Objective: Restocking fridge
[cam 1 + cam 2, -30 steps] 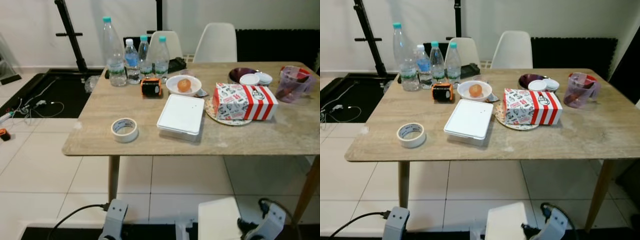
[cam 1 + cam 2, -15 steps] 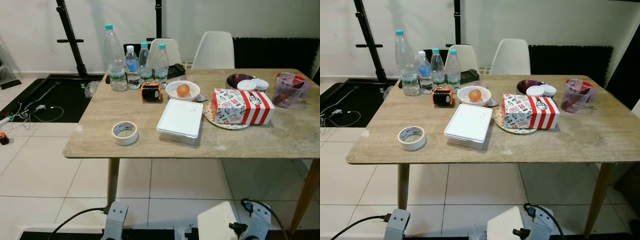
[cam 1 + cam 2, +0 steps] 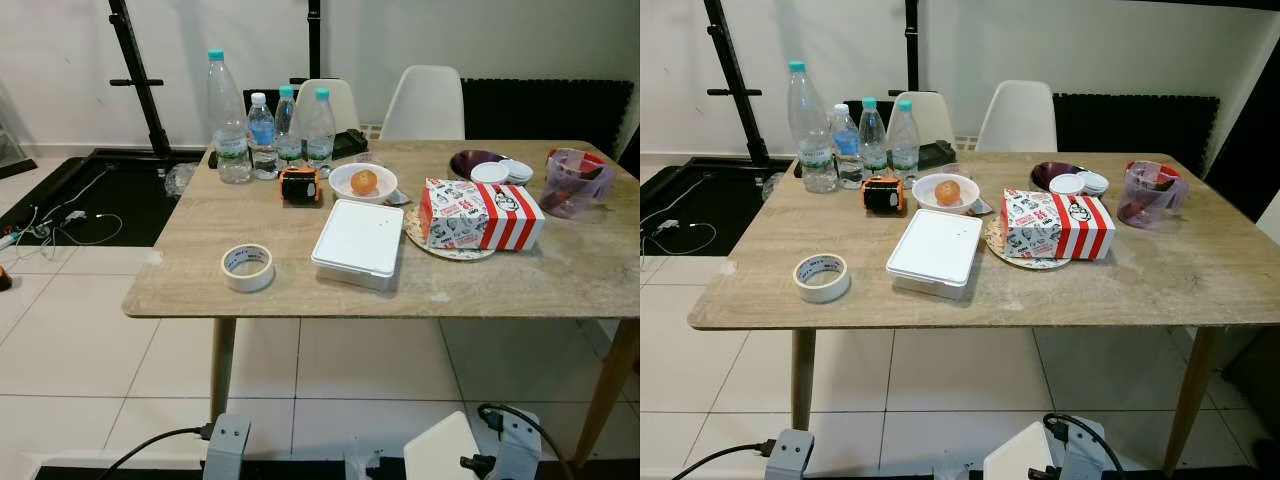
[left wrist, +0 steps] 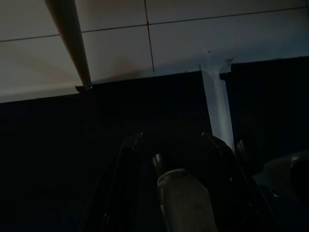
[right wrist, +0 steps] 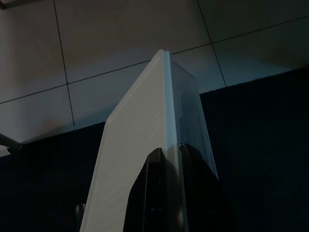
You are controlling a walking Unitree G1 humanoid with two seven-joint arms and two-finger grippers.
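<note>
- The right claw (image 5: 166,159) hangs low over the pale tiled floor (image 5: 120,43), its two black fingers (image 5: 150,193) pinched onto the edge of a flat white lidded plastic container (image 5: 140,145), held on edge; a white corner of that container (image 3: 440,455) also shows at about 6 o'clock in the head view.
- The left claw (image 4: 169,150) hangs idle in shadow above a dark mat, fingers (image 4: 126,159) parted with nothing between them (the view is very dim).
- Ahead stands a long light-wood bench (image 3: 560,280).
- A second flat white lidded box (image 3: 358,240) lies near the bench's middle, with a roll of cream masking tape (image 3: 247,266) at its 9 o'clock.
- A white bowl holding an orange fruit (image 3: 364,182) sits at the box's 12 o'clock, and a small orange-and-black gadget (image 3: 300,186) sits just beside the bowl.
- Four clear plastic water bottles, three with teal caps (image 3: 266,125) and one with a white cap, cluster at about 11 o'clock.
- A red-and-white striped cardboard food box (image 3: 478,215) rests on a plate at 3 o'clock of the white box.
- A purple translucent jug (image 3: 572,182) stands at the far right end.
- Two white chairs (image 3: 422,100) stand behind the bench.
</note>
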